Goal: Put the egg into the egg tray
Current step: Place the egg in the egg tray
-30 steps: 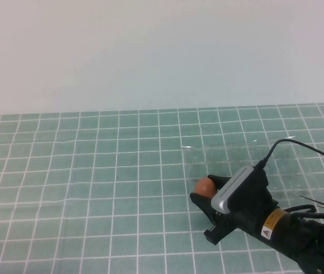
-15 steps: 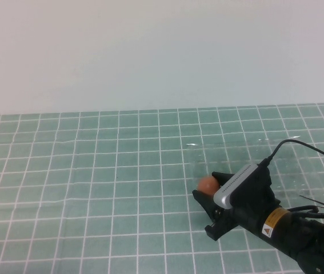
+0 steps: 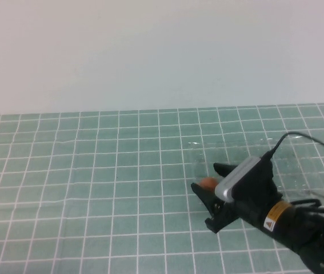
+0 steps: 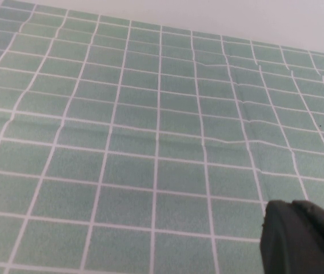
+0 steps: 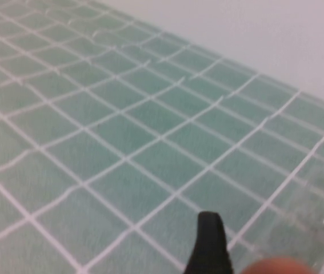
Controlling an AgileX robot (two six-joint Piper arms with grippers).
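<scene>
My right gripper (image 3: 206, 178) is open around the egg (image 3: 209, 183), a small orange-brown oval between its black fingers just above the mat. It is at the near left edge of the egg tray (image 3: 239, 149), a clear, faint plastic tray lying on the green grid mat. In the right wrist view one black finger (image 5: 209, 245) stands beside the top of the egg (image 5: 273, 267), with the tray's clear edge (image 5: 316, 197) just beyond. My left gripper (image 4: 299, 237) shows only in the left wrist view as a dark shut tip above bare mat, far from the egg.
The green grid mat (image 3: 93, 171) covers the table up to a plain white wall at the back. The right arm and its cable (image 3: 299, 140) reach over the near right part of the tray.
My right gripper has opened wider around the egg, over the tray's near left edge. The left gripper gives no earlier view.
</scene>
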